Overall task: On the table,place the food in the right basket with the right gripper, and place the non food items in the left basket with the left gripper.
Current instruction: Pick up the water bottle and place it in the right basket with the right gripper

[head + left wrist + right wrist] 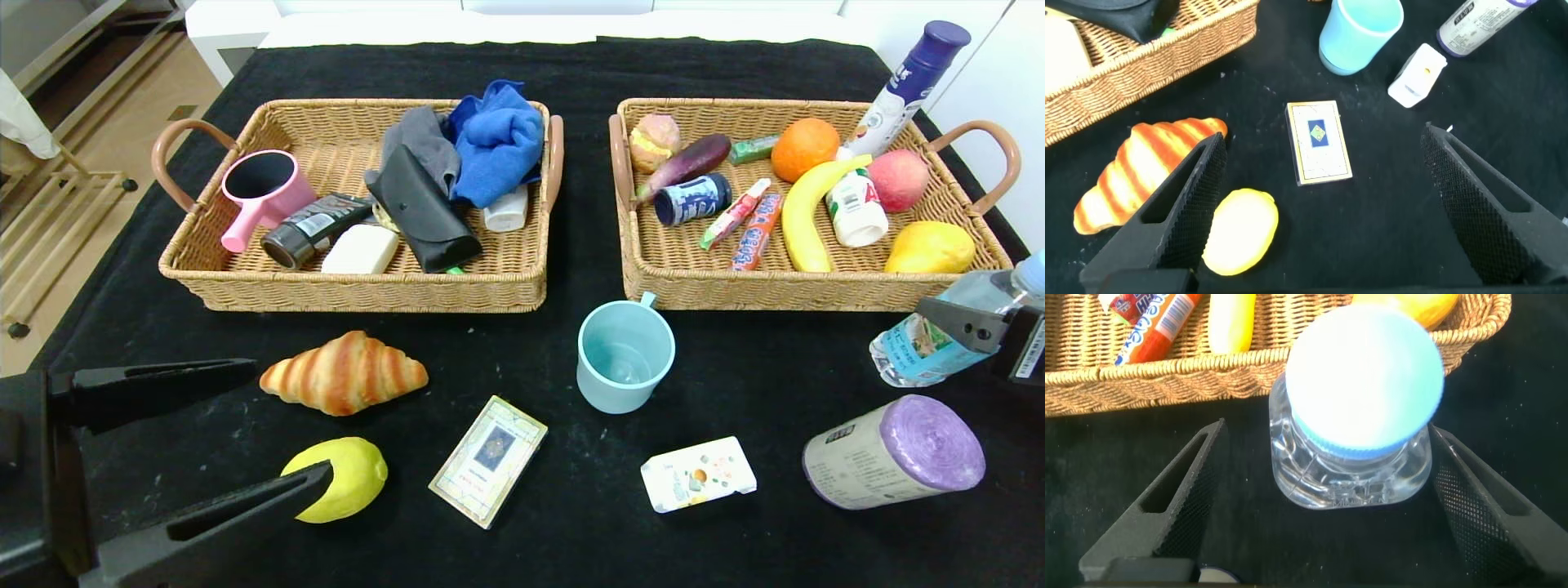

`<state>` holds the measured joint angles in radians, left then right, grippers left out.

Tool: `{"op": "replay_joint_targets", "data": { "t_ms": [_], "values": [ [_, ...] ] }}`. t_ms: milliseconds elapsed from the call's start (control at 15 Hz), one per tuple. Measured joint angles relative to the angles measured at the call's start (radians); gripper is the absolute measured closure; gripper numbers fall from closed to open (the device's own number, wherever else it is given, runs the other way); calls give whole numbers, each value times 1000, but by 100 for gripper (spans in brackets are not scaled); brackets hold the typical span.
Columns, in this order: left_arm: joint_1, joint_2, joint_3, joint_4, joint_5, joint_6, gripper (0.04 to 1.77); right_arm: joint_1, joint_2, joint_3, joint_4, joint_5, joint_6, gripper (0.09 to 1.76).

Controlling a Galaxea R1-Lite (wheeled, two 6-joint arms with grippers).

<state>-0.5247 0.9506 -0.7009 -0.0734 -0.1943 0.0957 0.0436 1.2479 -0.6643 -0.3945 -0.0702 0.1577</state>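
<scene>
On the black table (571, 531) lie a croissant (343, 371), a lemon (347, 478), a cream card box (488, 459), a pale blue mug (624, 355), a white carton (698, 474) and a purple roll (894, 453). My left gripper (292, 419) is open and empty above the near left, the lemon (1239, 230) by one finger and the card box (1319, 141) ahead. My right gripper (967, 327) is open around the upright water bottle (927, 347) at the right edge. The bottle's cap (1364, 371) sits between the fingers (1188, 498), with a gap on one side.
The left basket (351, 290) holds a pink cup, cloths, a black case and other items. The right basket (800, 290) holds fruit, a can, sweets and a tall purple-capped bottle. Both stand at the back, with the loose things in front.
</scene>
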Motion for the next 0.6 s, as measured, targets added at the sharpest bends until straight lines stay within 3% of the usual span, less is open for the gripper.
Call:
{"op": "replay_joint_targets", "data": {
  "t_ms": [67,267,400,600],
  "values": [
    [0,0,0,0,0,0,9,0,1,1,-1,0,0,14],
    [0,0,0,0,0,7,9,-5,8,4,-26,0,0,59],
    [0,0,3,-1,-2,10,9,-9,19,12,-51,0,0,80],
    [0,-1,6,-2,-3,13,9,-10,27,16,-55,1,0,83]
  ]
}}
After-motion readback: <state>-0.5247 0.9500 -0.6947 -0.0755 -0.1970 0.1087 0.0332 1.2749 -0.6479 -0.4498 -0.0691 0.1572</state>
